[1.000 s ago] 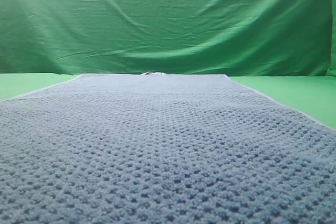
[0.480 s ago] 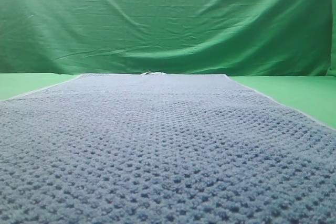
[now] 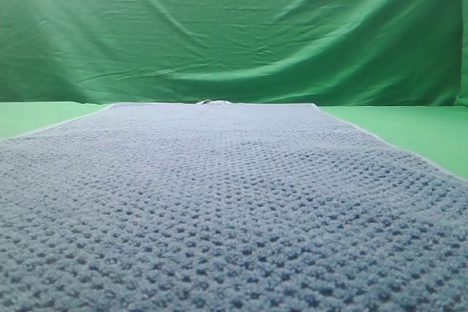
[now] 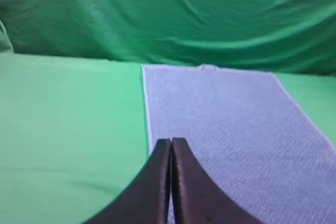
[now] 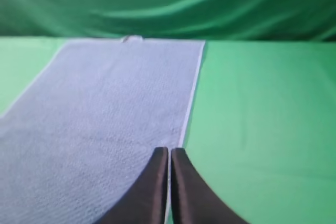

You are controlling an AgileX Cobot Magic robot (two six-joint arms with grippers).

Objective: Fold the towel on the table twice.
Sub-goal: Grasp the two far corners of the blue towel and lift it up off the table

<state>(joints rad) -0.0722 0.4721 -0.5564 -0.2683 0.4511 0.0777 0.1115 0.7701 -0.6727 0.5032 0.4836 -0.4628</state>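
The blue-grey waffle-knit towel [image 3: 219,195] lies spread flat on the green table [image 3: 409,126] and fills most of the exterior high view; neither gripper shows there. In the left wrist view the towel [image 4: 236,129] runs away from the camera, and my left gripper [image 4: 171,141] hovers shut and empty over its left pale edge. Seen from the right wrist, the towel [image 5: 105,114] lies to the left, and my right gripper [image 5: 169,150] is shut with nothing in it, above the towel's right edge.
A wrinkled green backdrop cloth [image 3: 234,27] hangs behind the table. Bare green table [image 4: 68,129] stretches left of the towel, and bare table [image 5: 262,119] lies right of it. A small pale tab [image 3: 213,101] sticks up at the towel's far edge.
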